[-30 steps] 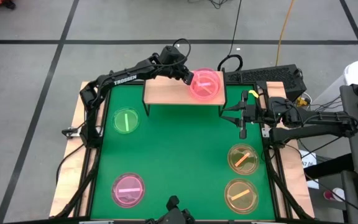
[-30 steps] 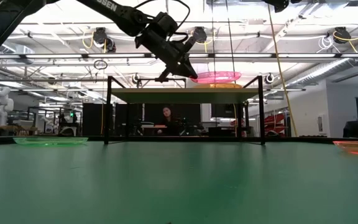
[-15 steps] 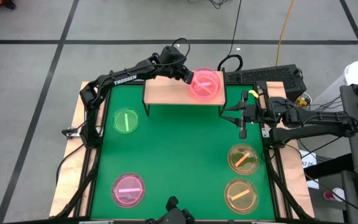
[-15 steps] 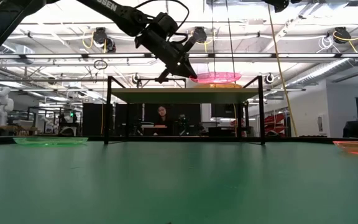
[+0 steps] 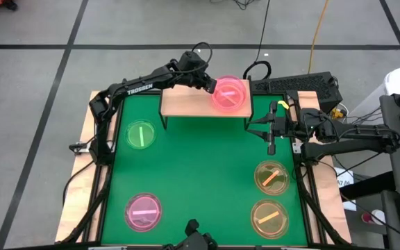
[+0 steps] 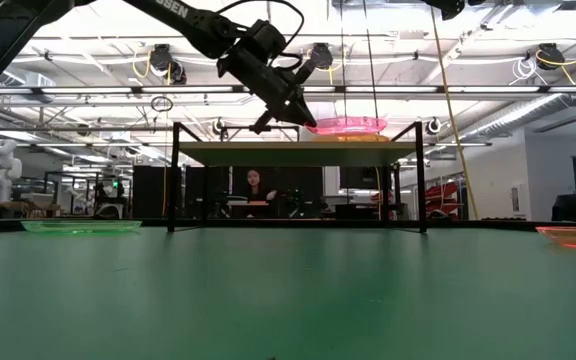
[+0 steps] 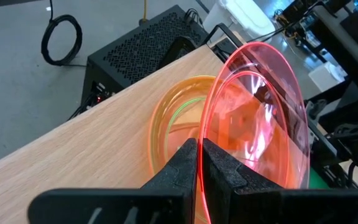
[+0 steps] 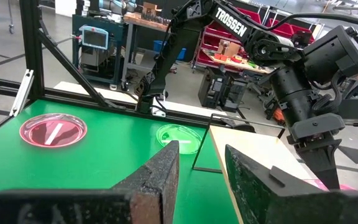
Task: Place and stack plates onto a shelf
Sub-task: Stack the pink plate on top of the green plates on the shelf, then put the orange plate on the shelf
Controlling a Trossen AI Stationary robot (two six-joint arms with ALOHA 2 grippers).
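Left fingers (image 7: 199, 163) pinch a pink plate (image 5: 228, 93) above the shelf (image 5: 186, 104) — right fingers (image 8: 199, 163) open, empty, beside the counter (image 5: 200, 167).

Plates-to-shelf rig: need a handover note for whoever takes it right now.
Left claw: shut on the pink plate, held above the shelf over an amber plate already lying there.
Right claw: open, empty, waiting at the table's right edge.
Done: one amber plate on the shelf.
Left: release the pink one; then the green plate, second pink plate and two amber plates on the mat.
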